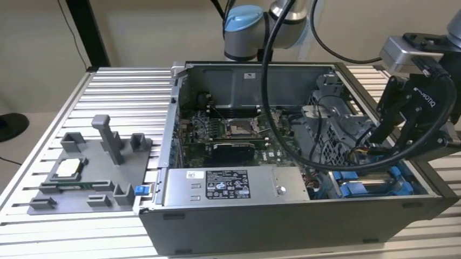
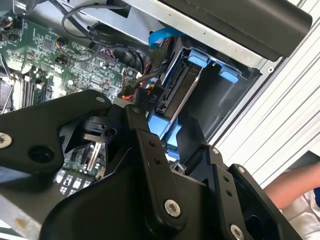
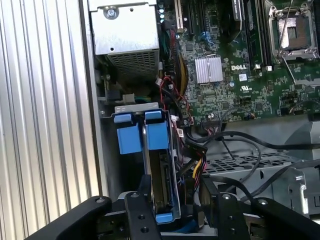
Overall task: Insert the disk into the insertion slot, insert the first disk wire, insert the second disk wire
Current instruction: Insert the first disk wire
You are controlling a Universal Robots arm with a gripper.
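"One step of three looks finished," says the first. "The disk (image 3: 161,181) stands on edge inside the slot (image 3: 129,139), sunk well down, in the case's (image 1: 288,229) near corner at the exterior view's right."

"And the gripper (image 3: 176,202)?" asks the second.

"It hangs low over that same corner, set over the disk's end and a bundle of wires (image 3: 196,172). It is spread open, not pinching anything."

"So the wires are the open question."

"Yes. In the first wrist view the yellow, red and black bundle runs down just beside the disk. In the second wrist view a black plug (image 2: 150,95) sits right against the disk's connector edge, yet it is not clear that it is pushed home. A blue cable (image 2: 161,35) curves above the slot, and its end is hidden."

"Then the tally?"

"Disk in, by the look of it. One wire is at the disk, seated or not. The other is unconfirmed. As a judgement, that is roughly the middle of the job."

"Anything else nearby?"

"The labelled power supply (image 1: 226,186) lies along the case's near edge, just beside the slot, and the case sits on the slatted bench (image 1: 122,89)."
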